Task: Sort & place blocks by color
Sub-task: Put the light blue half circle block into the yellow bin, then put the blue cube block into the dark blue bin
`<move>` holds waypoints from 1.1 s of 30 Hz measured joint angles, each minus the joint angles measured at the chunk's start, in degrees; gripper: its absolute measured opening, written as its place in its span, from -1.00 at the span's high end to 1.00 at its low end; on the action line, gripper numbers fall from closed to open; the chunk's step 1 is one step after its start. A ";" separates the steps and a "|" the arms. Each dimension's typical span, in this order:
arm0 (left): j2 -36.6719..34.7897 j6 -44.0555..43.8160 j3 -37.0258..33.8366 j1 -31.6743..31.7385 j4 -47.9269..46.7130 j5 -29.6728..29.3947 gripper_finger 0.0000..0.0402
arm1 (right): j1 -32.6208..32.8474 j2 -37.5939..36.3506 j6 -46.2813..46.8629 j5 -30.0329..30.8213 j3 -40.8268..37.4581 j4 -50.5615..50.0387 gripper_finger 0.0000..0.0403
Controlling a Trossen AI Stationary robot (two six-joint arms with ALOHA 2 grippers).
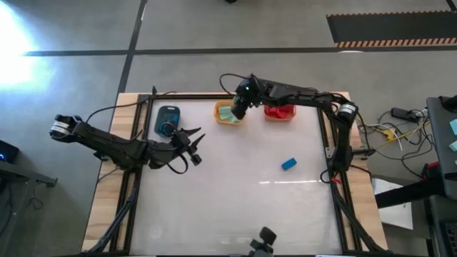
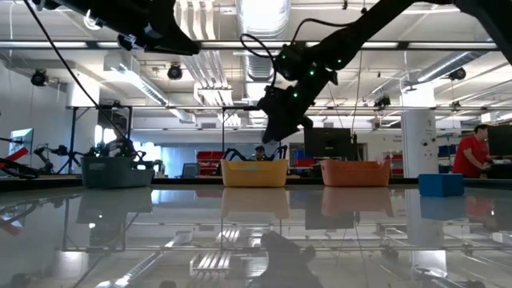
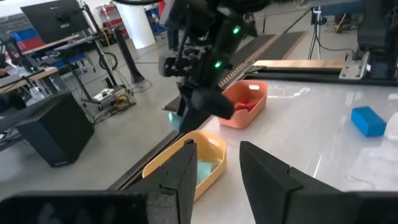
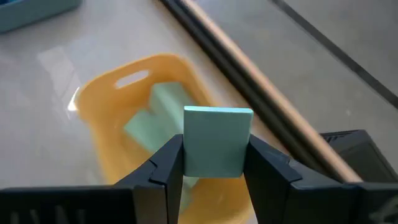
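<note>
My right gripper [image 4: 214, 163] hovers above the yellow-orange bin [image 1: 228, 113] at the table's far edge and is shut on a pale teal block [image 4: 216, 142]. More pale teal blocks [image 4: 158, 115] lie inside that bin. One bright blue block [image 1: 288, 164] rests flat on the table, right of centre. The grey bin [image 1: 168, 120] holds blue blocks, and the orange-red bin [image 1: 280, 111] holds red ones. My left gripper [image 1: 196, 147] waits open above the table's left side, near the grey bin, touching nothing. My right gripper pinches the pale teal block between its two fingers, one on each opposite side face [image 4: 188, 155]. The fingers slant downward from above. The block is lifted clear, held above the yellow-orange bin's inside, with its broad face toward the wrist camera.
The three bins stand in a row along the far edge: grey [image 2: 117, 172], yellow-orange [image 2: 254, 173], orange-red [image 2: 355, 173]. A dark frame rail [image 4: 261, 93] runs just behind them. The white tabletop's middle and near part hold only the blue block [image 2: 441, 185]. A person stands far off in the room.
</note>
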 joint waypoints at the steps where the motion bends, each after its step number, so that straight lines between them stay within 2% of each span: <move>1: -0.50 -0.25 0.00 0.00 -0.23 0.01 0.48 | -0.46 0.73 -0.08 -0.03 1.03 -0.20 0.38; 4: -1.44 -0.28 -0.02 0.00 -0.50 0.01 0.48 | -1.12 2.58 -0.19 -1.83 3.47 -1.51 0.38; 8: -2.28 -0.30 -0.04 0.00 -0.52 -0.01 0.48 | -0.52 3.21 -0.13 -7.36 4.15 -1.44 0.38; 15: -1.75 -0.04 -0.04 0.00 -0.65 0.01 0.48 | 0.94 6.77 -0.77 -8.08 3.50 0.81 0.36; 23: -1.61 -0.37 -0.04 0.00 -0.55 -0.03 0.48 | 0.51 7.92 1.92 -7.97 5.24 0.87 0.06; 28: -1.43 -0.40 -0.01 0.00 -0.49 0.17 0.48 | 0.53 4.19 3.73 -8.06 5.42 -0.03 -0.04; 33: -1.43 -1.86 0.07 -0.04 -0.21 0.25 0.48 | 2.56 -2.83 5.12 -9.37 5.50 -10.08 -0.03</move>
